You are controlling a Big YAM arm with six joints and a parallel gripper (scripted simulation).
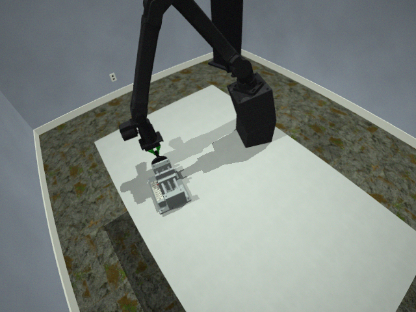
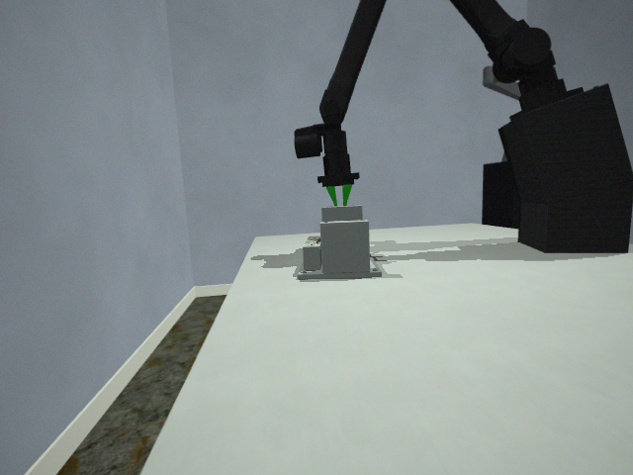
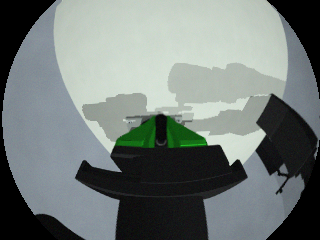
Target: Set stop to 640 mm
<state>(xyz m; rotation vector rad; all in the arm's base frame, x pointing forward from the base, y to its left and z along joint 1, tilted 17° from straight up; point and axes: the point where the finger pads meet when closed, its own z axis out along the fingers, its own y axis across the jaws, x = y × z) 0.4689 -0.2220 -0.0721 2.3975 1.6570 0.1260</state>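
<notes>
Near the bench's left edge, the gripper is nearly closed, its green fingers pinching the dark handwheel on the grey stop unit.

obstacle: stop fixture | open tabletop right, front

Left of centre in the frame you have the grey stop fixture sitting on the white table. At its upper end is the dark handwheel, and your gripper comes down on it from above, green fingers pinched narrow on the wheel. A scale strip runs along the fixture's left side; its marks are too small to read. The arm's black base stands at upper right of the table.
</notes>
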